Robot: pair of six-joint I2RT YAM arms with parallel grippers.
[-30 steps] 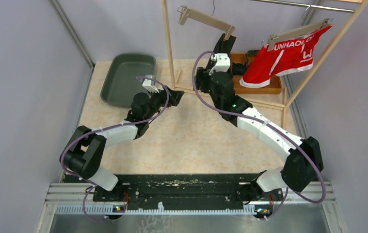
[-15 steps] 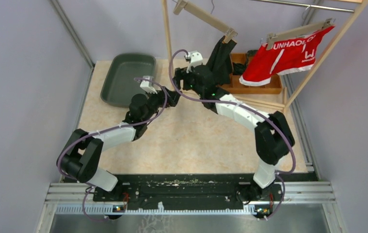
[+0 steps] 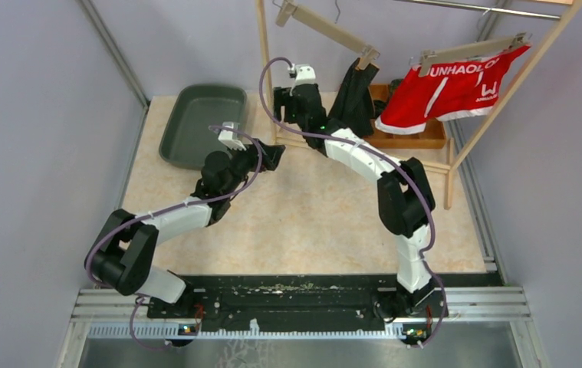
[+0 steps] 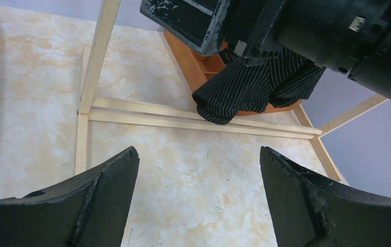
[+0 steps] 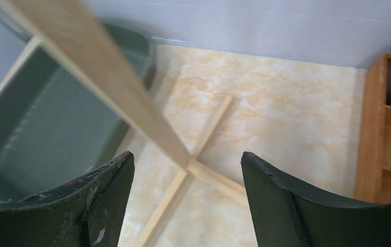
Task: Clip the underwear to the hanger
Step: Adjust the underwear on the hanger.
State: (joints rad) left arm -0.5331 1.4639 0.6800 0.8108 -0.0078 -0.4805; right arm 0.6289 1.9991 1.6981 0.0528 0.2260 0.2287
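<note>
One hanger [image 3: 324, 29] clip holds the black underwear [image 3: 353, 96]; right hand [image 5: 185, 159], swung left of it, and left hand [image 4: 197, 154] stand apart; second clip pending.

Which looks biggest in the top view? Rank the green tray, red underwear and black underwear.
1. Biggest: red underwear, with the green tray second. The underwear hangs higher, nearer the camera.
3. Clearly smallest: black underwear.

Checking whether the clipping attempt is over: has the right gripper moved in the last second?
Yes. The right gripper swung left, away from the black underwear toward the rack's left upright post.
</note>
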